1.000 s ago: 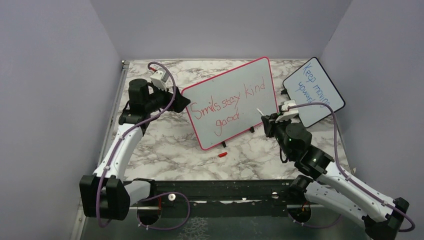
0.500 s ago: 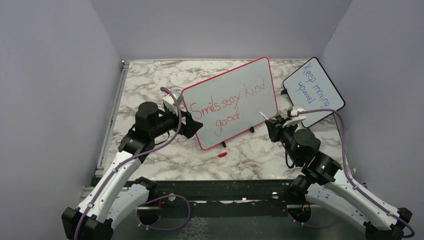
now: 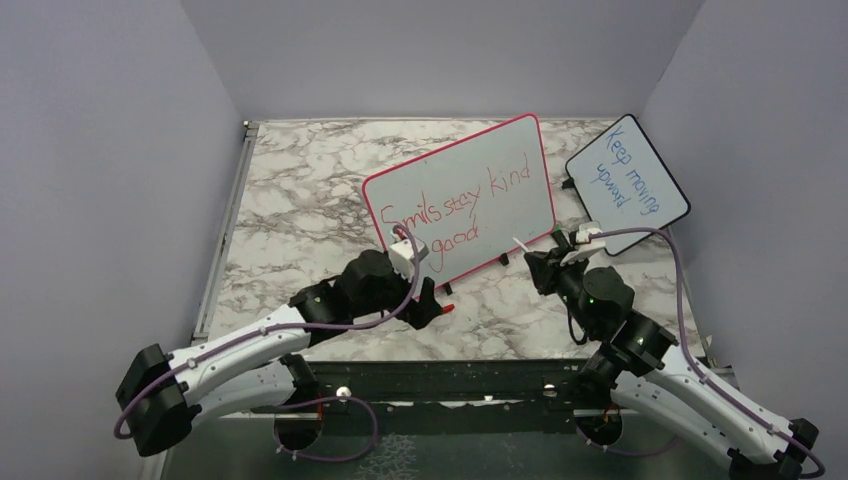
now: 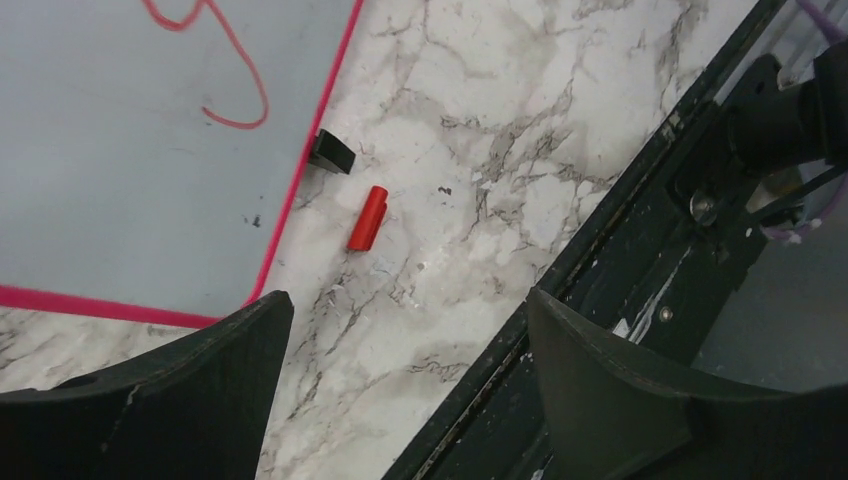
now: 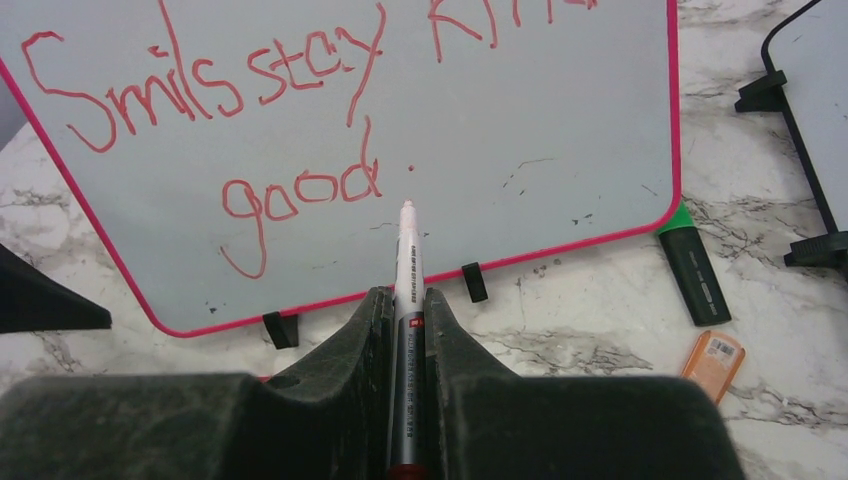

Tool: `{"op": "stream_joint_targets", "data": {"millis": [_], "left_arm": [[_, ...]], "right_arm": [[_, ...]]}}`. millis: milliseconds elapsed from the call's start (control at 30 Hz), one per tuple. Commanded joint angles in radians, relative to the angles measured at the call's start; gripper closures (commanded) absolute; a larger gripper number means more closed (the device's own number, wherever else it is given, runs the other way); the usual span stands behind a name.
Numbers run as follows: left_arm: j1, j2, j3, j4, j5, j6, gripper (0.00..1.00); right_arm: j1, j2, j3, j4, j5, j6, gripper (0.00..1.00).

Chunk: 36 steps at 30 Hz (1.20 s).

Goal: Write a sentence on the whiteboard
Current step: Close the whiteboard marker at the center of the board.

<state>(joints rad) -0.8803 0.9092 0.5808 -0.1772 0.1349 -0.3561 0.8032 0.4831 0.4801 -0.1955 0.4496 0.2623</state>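
The whiteboard (image 3: 450,170) sits on its black feet (image 4: 331,152) mid-way across the counter (image 3: 300,180), with the sentence (image 5: 300,70) "Smils stay kind good" in red across it (it looks complete, dot included). The right gripper (image 5: 407,300) is clamped on the marker (image 5: 405,250), whose bare tip is just short of the board. The left gripper (image 4: 405,330), jaws apart and empty, hovers over the red cap (image 4: 367,217) lying beside the board's lower edge. An off-centre descent could flick the cap away. It could also shove the frame and smear the writing against that tip.

One pink-framed whiteboard (image 3: 505,212), one black-framed board (image 3: 628,184), one marker (image 5: 407,255), one red cap (image 4: 367,218), one green highlighter (image 5: 693,266)
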Motion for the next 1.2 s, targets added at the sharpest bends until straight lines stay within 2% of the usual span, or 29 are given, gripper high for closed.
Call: {"op": "stream_joint_targets", "data": {"millis": [0, 133, 233, 300, 467, 800, 1033, 1167], "left_arm": [[-0.122, 0.122, 0.035, 0.07, -0.192, -0.019, 0.17], [-0.193, 0.289, 0.097, 0.065, -0.236, 0.016, 0.22], [-0.203, 0.388, 0.139, 0.056, -0.245, 0.045, 0.34], [-0.203, 0.44, 0.175, 0.043, -0.255, 0.065, 0.38], [-0.201, 0.551, 0.246, -0.019, -0.276, 0.11, 0.54], [-0.167, 0.667, 0.281, -0.045, -0.208, 0.136, 0.58], [-0.157, 0.741, 0.294, -0.067, -0.161, 0.158, 0.64], [-0.16, 0.759, 0.296, -0.082, -0.136, 0.164, 0.72]], "right_arm": [[-0.004, -0.014, -0.016, 0.041, -0.033, 0.014, 0.99], [-0.004, -0.04, -0.03, 0.041, -0.03, 0.018, 0.99], [-0.004, -0.067, -0.04, 0.041, -0.029, 0.021, 0.99], [-0.004, -0.082, -0.042, 0.035, -0.025, 0.022, 0.99], [-0.004, -0.096, -0.041, 0.032, -0.017, 0.019, 0.99], [-0.004, -0.107, -0.046, 0.034, -0.016, 0.015, 0.99], [-0.004, -0.107, -0.049, 0.037, -0.012, 0.014, 0.99], [-0.004, -0.107, -0.049, 0.037, -0.006, 0.013, 0.99]]}}
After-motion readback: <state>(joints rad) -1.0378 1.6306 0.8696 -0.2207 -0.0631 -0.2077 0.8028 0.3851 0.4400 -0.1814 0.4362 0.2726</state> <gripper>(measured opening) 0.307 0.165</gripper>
